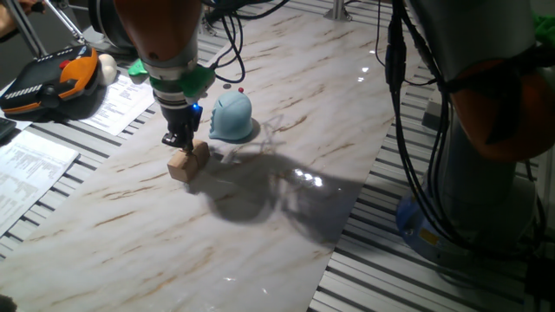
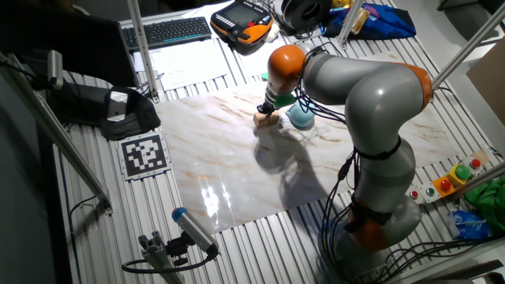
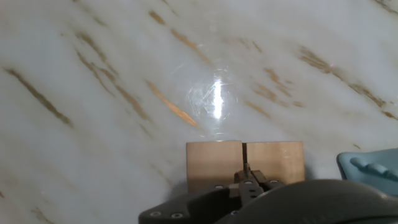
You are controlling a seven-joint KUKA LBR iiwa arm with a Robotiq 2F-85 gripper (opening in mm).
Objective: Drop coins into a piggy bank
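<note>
- The pincer (image 1: 181,141) is seen lowered over two tan wooden cubes (image 1: 188,161) that sit side by side, touching each other, on the marble-patterned desk (image 1: 260,243).
- In the hand view the cubes (image 3: 244,163) are shown as a pair with a thin dark seam between them, and the pincer's tip (image 3: 246,176) is placed right at that seam.
- The fingers appear drawn close together in the hand view; whether anything is gripped between them cannot be told from the pictures.
- The piggy bank (image 1: 231,118), a light blue dome on a wider flat base, is set just beside the cubes, on the side nearer the far edge of the desk in one fixed view.
- The piggy bank stands upright and apart from the pincer; only its edge (image 3: 370,167) is caught at the right border of the hand view.
- A small grey disc and a tiny red bead (image 1: 235,87) are seen lying on the desk just behind the piggy bank, toward the far edge, close to each other.
- In the other fixed view the arm (image 2: 363,95) is seen bent over the desk from the near right corner, with the piggy bank (image 2: 301,117) and the cubes (image 2: 266,118) below its wrist, near the far edge.
- A keyboard (image 2: 168,31) and an orange-and-black handheld controller (image 2: 243,17) are placed beyond the far edge of the desk.
- A printed square marker (image 2: 144,153) lies off the left edge of the desk.
</note>
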